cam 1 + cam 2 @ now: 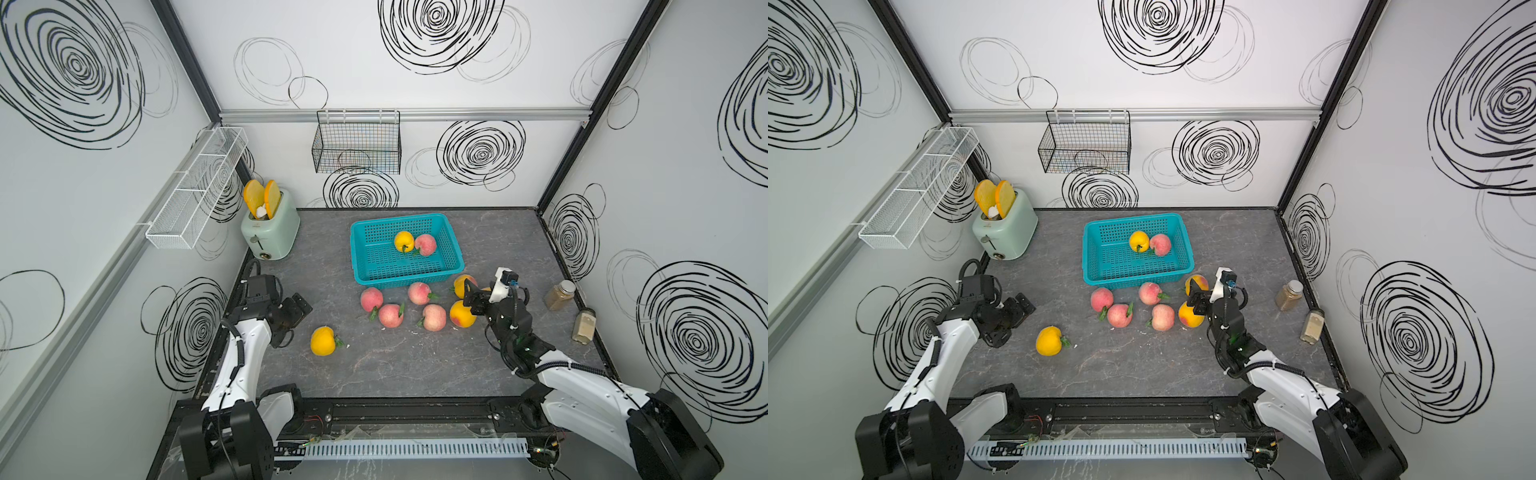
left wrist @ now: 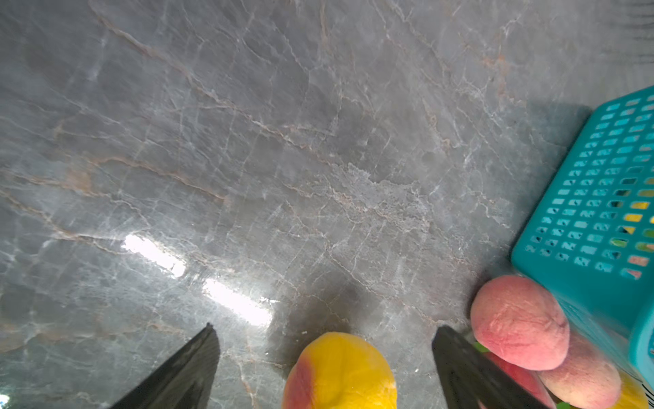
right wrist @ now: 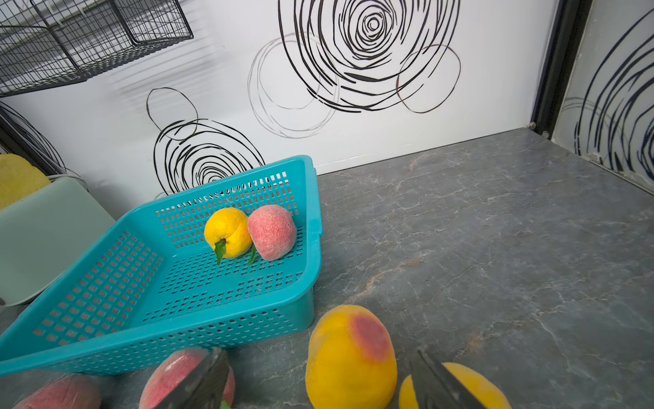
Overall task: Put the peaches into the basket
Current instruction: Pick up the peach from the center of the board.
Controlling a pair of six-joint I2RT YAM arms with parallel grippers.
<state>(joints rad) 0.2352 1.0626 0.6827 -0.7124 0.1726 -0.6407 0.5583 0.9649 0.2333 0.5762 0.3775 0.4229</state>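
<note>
Teal basket [image 1: 399,276] holds two peaches [image 1: 404,241]; the others lie on the tabletop [image 1: 395,374] just before it. Both jaws open, empty; right jaws straddle a yellow-orange peach [image 3: 350,357] by its front edge. Likely light, rolls: pinch across the middle.

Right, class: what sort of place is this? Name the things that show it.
Probably a robot test booth staged as a kitchen counter: two robot arms at a marble-look tabletop, scribble-patterned panel walls, and a mint toaster near toy peaches.
</note>
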